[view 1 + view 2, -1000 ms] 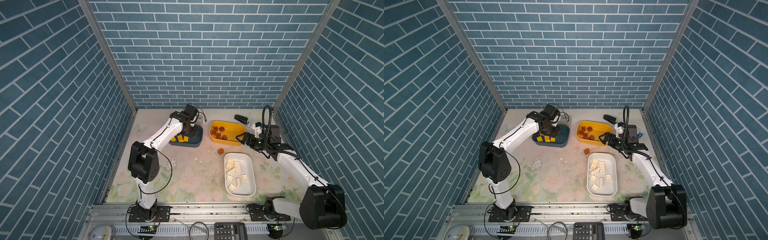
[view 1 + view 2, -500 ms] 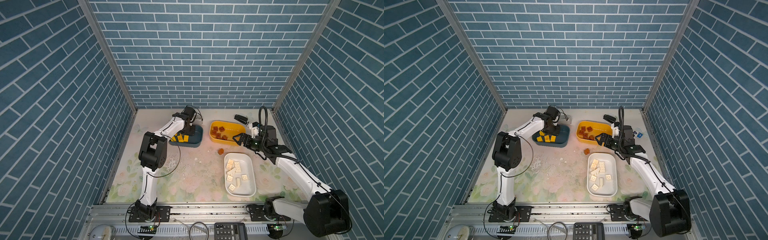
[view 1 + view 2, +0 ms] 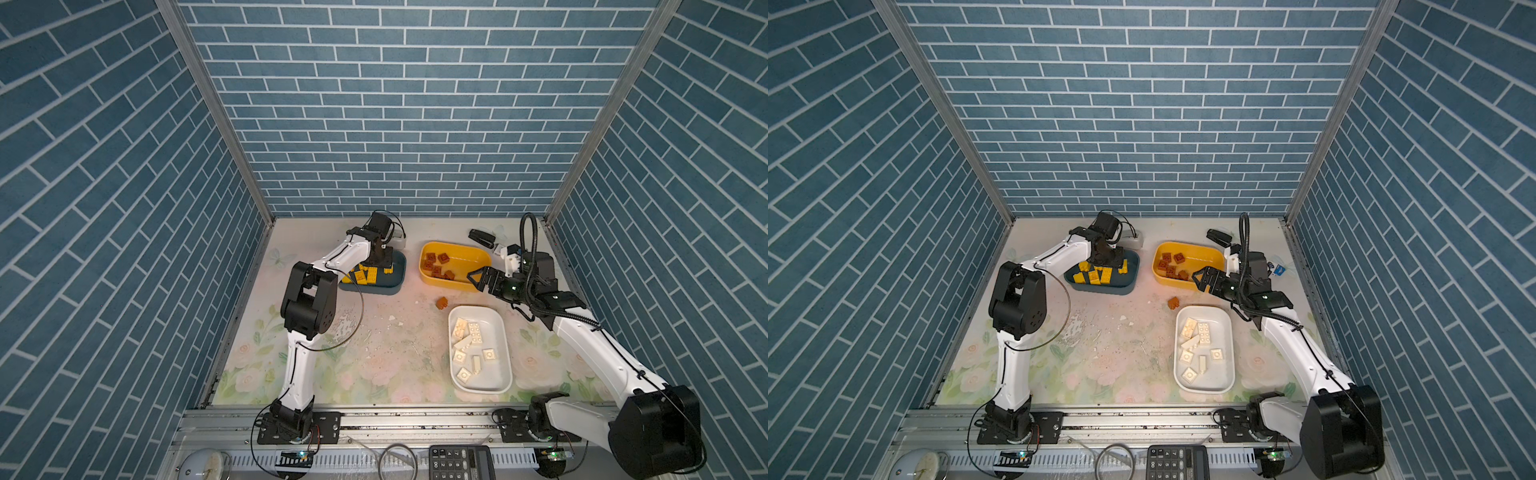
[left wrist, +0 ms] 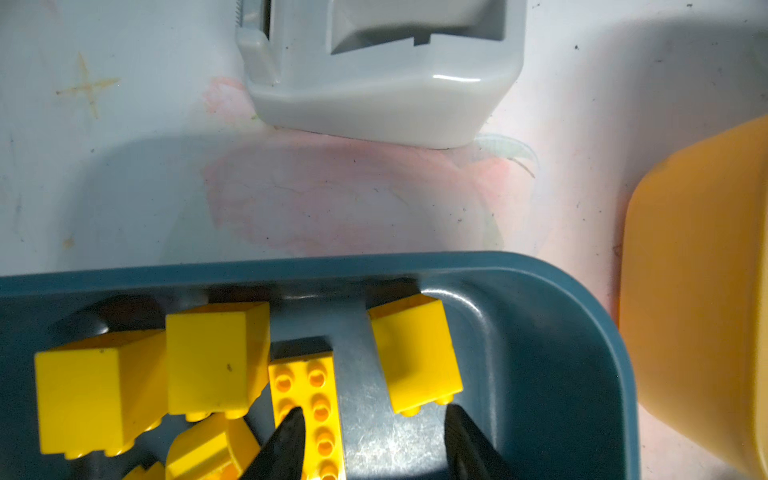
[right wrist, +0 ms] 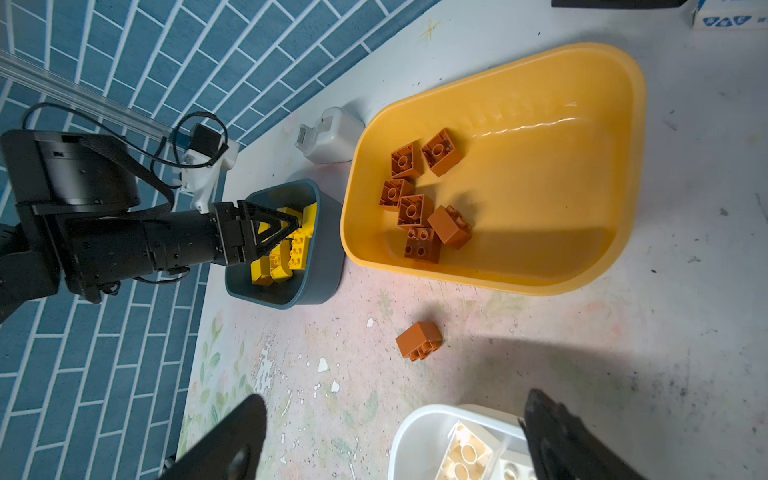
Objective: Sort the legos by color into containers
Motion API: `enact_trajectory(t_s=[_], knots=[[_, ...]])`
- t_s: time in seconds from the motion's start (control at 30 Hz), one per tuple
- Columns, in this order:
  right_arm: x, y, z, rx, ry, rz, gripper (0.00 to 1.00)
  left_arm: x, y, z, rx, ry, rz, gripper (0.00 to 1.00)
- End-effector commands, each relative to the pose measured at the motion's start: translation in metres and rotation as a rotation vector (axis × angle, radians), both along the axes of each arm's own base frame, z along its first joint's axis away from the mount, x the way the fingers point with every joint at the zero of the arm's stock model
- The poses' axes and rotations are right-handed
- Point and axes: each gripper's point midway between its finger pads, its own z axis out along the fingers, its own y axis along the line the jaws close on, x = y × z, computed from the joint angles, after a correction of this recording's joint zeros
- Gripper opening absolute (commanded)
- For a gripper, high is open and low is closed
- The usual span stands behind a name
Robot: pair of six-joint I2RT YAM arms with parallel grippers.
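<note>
Left gripper [image 4: 374,409]: jaws apart, nothing between them, low inside the blue tub [image 4: 540,274] among the yellow bricks [image 4: 216,357]. Right gripper [image 3: 476,281]: jaws wide apart, empty, by a corner of the yellow tub [image 3: 465,257], which holds brown bricks [image 3: 436,266]. A stray brick [image 3: 441,303], brown, lies on the table [image 3: 374,340] between the yellow tub and the white tub [image 3: 478,308]. Cream bricks [image 3: 473,332] lie in the white tub.
</note>
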Motion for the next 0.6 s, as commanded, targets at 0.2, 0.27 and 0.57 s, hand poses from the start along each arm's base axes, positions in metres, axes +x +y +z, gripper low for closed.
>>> enact_trajectory(t_s=[0.2,0.27,0.57], knots=[[0.015,0.010,-0.002,0.019,0.018,0.019,0.96,-0.043,-0.016,0.056,-0.071,0.020,-0.081,0.65],[0.018,0.010,-0.003,0.017,0.017,0.018,0.96,-0.062,-0.028,0.071,-0.094,0.022,-0.133,0.68],[0.027,0.011,0.002,0.000,0.009,0.021,0.97,-0.145,-0.112,0.074,-0.173,0.067,-0.455,0.72]])
